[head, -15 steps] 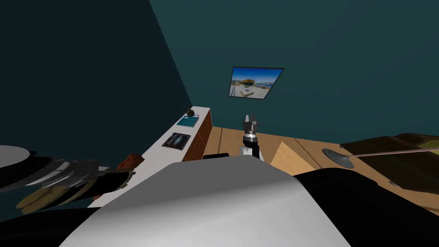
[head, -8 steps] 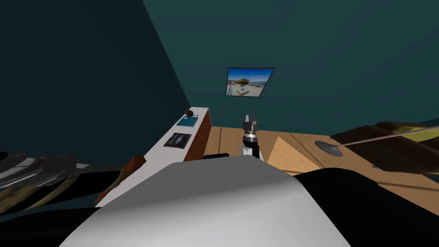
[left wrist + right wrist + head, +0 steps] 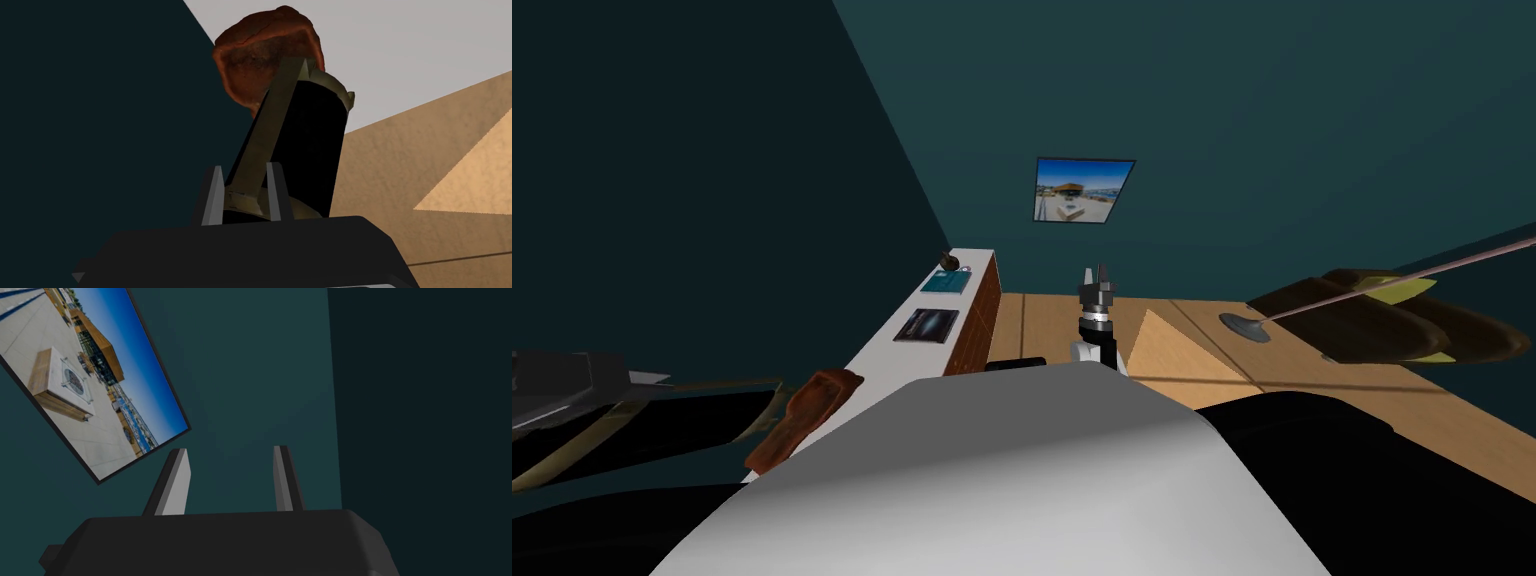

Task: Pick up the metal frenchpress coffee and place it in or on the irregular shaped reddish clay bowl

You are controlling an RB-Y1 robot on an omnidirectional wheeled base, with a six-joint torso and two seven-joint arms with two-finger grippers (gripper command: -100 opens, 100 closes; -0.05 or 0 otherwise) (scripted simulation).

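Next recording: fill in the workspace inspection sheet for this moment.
Surface: white cabinet top along the left wall.
Job's things: reddish bowl at the cabinet top's near end; black coffee press in the left hand, pointing towards the bowl.
Clutter: teal book, dark book, small dark round thing.
Hands: left hand shut on the press's handle; right hand open, raised.
Cables: nothing seen.
Surroundings: teal walls, wall picture, wood floor.

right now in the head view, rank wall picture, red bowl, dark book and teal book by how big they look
wall picture and red bowl: about alike, bowl nearer the camera, unranked
dark book
teal book
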